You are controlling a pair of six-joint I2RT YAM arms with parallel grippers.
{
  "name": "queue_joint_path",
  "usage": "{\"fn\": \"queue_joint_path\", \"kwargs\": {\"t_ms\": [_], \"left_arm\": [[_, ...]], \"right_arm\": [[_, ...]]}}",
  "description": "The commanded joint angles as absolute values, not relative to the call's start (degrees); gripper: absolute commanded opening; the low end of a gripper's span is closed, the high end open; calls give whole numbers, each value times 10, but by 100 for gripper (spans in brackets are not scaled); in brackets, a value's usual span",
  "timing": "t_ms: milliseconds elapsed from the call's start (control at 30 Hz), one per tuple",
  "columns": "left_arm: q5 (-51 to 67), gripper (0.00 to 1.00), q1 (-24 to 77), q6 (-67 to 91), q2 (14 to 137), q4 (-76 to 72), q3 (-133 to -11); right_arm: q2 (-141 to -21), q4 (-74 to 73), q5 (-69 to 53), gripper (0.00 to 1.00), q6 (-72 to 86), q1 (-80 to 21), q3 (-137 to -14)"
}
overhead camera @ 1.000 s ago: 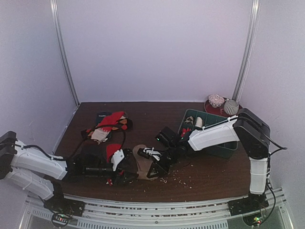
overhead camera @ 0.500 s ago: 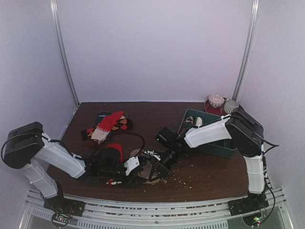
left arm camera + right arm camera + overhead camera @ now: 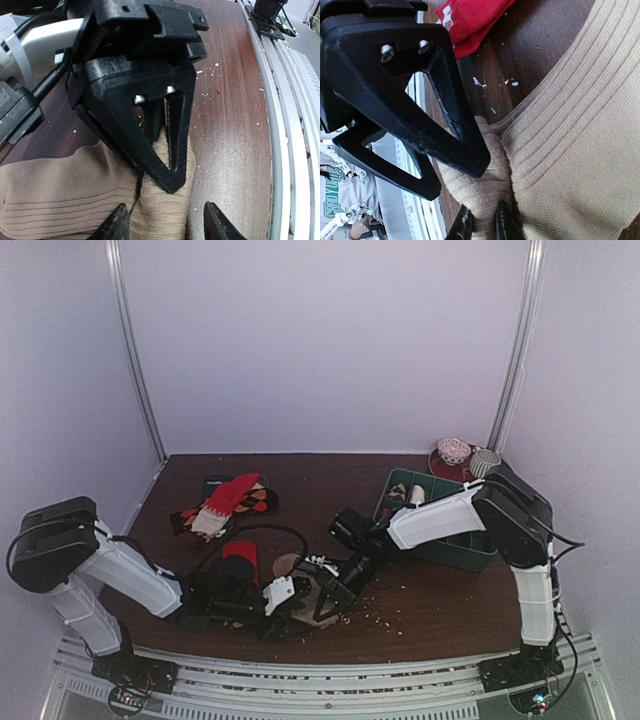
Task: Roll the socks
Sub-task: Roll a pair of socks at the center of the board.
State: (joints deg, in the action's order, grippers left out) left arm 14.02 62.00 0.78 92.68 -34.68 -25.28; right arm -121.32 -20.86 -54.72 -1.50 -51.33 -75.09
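The tan-brown sock lies on the table near the front centre, and its bunched end fills the left wrist view and the right wrist view. My right gripper is shut on a fold of that end, and its black fingers pinch it from above. My left gripper is open, its tips on either side of the same end, and its fingers cross just above the sock. The red sock lies flat beside the left arm; its white-marked end shows behind.
A pile of red and patterned socks lies at the back left. A green bin stands to the right, with two patterned bowls behind it. Crumbs dot the brown table. The metal rail runs along the front edge.
My left arm has lifted its elbow and swung its gripper right, up to the tan sock's end. My right gripper has edged forward, still holding the sock.
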Motion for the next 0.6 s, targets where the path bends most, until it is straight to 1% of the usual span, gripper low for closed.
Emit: {"fn": "queue_joint_path", "kwargs": {"t_ms": [0,100,167,233,300,400,467,500,567], "left_arm": [[142,49,623,22,951,-381,-257],[142,47,623,26,961,-392,-260],[142,43,623,28,968,-391,-264],[145,32,623,28,977,-386,-270],[149,26,623,31,982,-389,-271],[155,13,623,38,983,-389,-272],[147,0,623,49,989,-376,-275],[139,0,623,57,993,-366,-276],[124,0,623,82,999,-349,-273]], "right_arm": [[-1254,-281,-473,8,-6,-511,-718],[-1254,-280,-471,8,-5,-511,-718],[-1254,-280,-471,8,-3,-511,-718],[-1253,-277,-471,8,-2,-511,-717],[-1253,-276,-470,9,-2,-511,-716],[-1251,-274,-463,13,0,-511,-717],[-1249,-273,-458,15,-1,-511,-716],[-1243,-269,-456,17,-1,-511,-715],[-1212,-239,-453,24,1,-511,-702]]}}
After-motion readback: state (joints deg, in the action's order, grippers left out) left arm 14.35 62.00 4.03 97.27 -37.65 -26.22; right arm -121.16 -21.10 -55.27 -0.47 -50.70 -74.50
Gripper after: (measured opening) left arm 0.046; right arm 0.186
